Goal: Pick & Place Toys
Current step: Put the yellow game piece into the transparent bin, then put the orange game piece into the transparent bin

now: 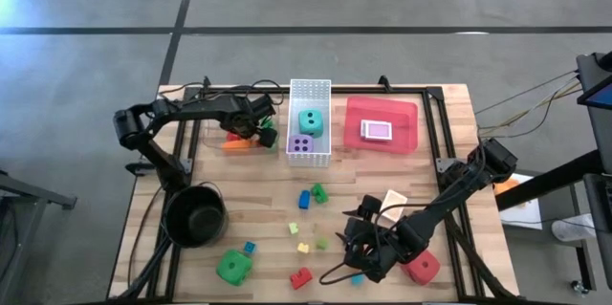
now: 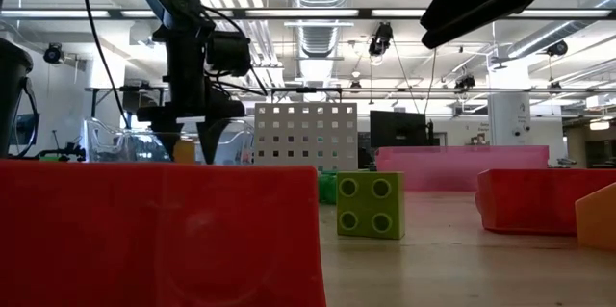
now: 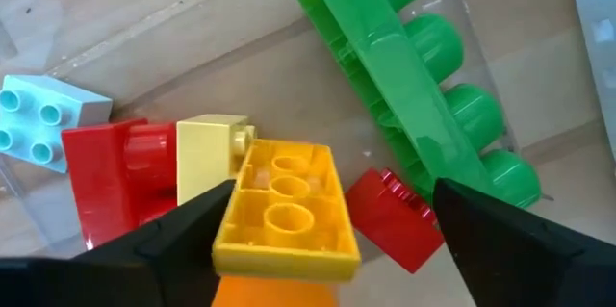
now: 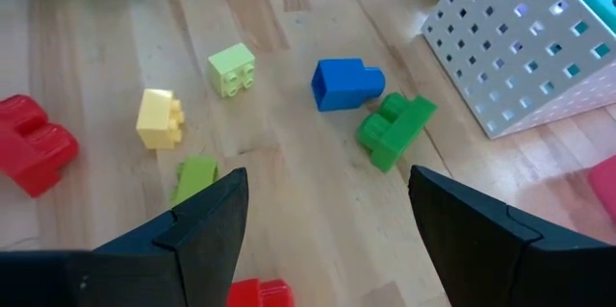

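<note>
Bricks (image 3: 279, 201) are lying heaped between the left gripper's (image 3: 327, 225) spread fingers; the right gripper (image 4: 327, 220) is hovering open over scattered bricks near the basket (image 4: 520, 47)

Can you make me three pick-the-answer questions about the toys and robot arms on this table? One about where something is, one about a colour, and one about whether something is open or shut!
1. Where is the teal die?
A. in the white basket
B. in the red tray
C. in the black pot

2. What colour is the die beside it in that basket?
A. green
B. purple
C. red

3. The left end effector above the yellow brick is:
A. shut on it
B. open
C. out of sight

Answers:
1. A, it sits between the basket's walls.
2. B, the purple die is there.
3. B, its fingers stand apart, clear of the brick.
</note>
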`<state>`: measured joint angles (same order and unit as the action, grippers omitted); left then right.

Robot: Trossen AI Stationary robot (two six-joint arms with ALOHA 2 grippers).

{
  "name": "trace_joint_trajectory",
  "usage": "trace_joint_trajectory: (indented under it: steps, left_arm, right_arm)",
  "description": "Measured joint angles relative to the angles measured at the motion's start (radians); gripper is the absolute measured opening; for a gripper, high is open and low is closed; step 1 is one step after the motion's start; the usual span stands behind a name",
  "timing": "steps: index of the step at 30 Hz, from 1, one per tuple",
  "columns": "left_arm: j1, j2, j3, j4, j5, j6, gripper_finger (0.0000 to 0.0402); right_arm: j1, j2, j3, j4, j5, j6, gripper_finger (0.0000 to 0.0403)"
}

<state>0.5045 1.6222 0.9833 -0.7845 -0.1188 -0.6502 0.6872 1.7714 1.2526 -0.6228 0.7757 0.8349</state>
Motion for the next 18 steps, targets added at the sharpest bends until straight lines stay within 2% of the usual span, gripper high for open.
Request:
trace_joint_trajectory:
  steps: [6, 18]
  left_arm:
    - [0.0, -0.004, 0.0, 0.002, 0.0, 0.004, 0.0374]
    - [-0.002, -0.032, 0.005, -0.004, 0.006, 0.058, 0.0377]
  right_arm:
    - [0.0, 0.0, 0.0, 0.0, 0.0, 0.0, 0.028]
    - [0.0, 0.0, 0.0, 0.0, 0.001, 0.003, 0.028]
